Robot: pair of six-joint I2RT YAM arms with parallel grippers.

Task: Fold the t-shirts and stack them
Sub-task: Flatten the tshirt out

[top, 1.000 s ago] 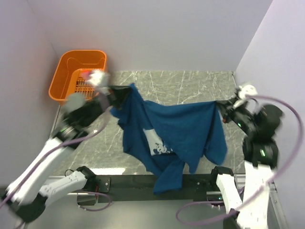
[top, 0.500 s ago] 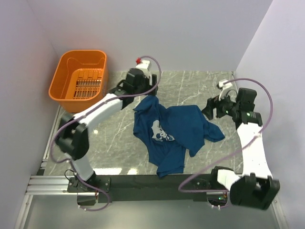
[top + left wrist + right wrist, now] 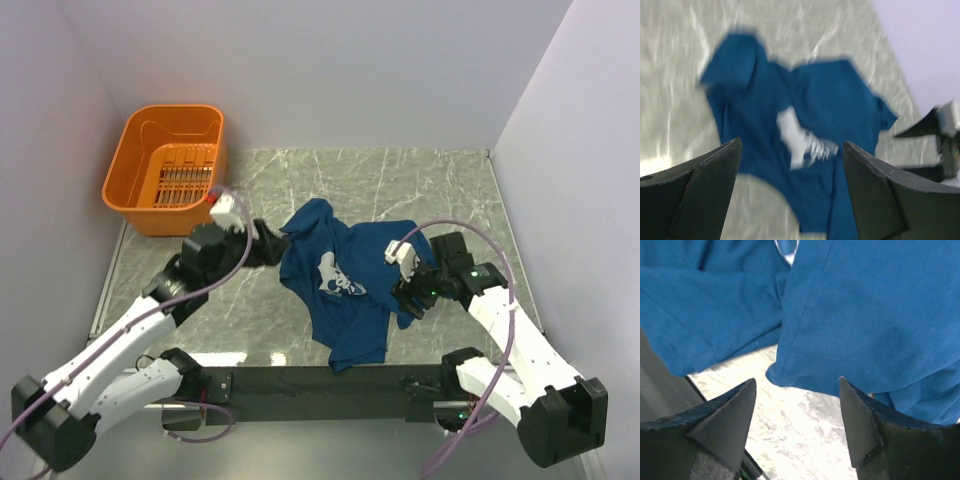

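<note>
1. Navy shirt [image 3: 345,285] in a crumpled heap mid-table, not folded.
2. Pale print [image 3: 335,278] face-up, left of the heap's centre.
3. 1 lobe of cloth bunched at the far-left end; near end reaching the dark rail [image 3: 250,380] at the table's near edge.
4. Marble table [image 3: 400,180] bare around the heap in the top view.
5. Left gripper [image 3: 272,244] just beside the shirt's left edge, pointing right at it.
6. Left jaws wide apart, nothing between them; in the left wrist view, 2 dark fingers [image 3: 705,190] framing the blurred shirt below, contact not seen.
7. Right gripper [image 3: 405,292] at the shirt's right edge, low, pointing left.
8. Right jaws wide apart too, gripping nothing; in the right wrist view, blue folds filling the upper part, 1 rounded cloth edge and bare marble in the gap between the fingers [image 3: 725,415].
9. Touching or just above the cloth on the right side: cannot tell.
10. Orange basket [image 3: 130,165] in the far-left corner, well apart from the shirt.
</note>
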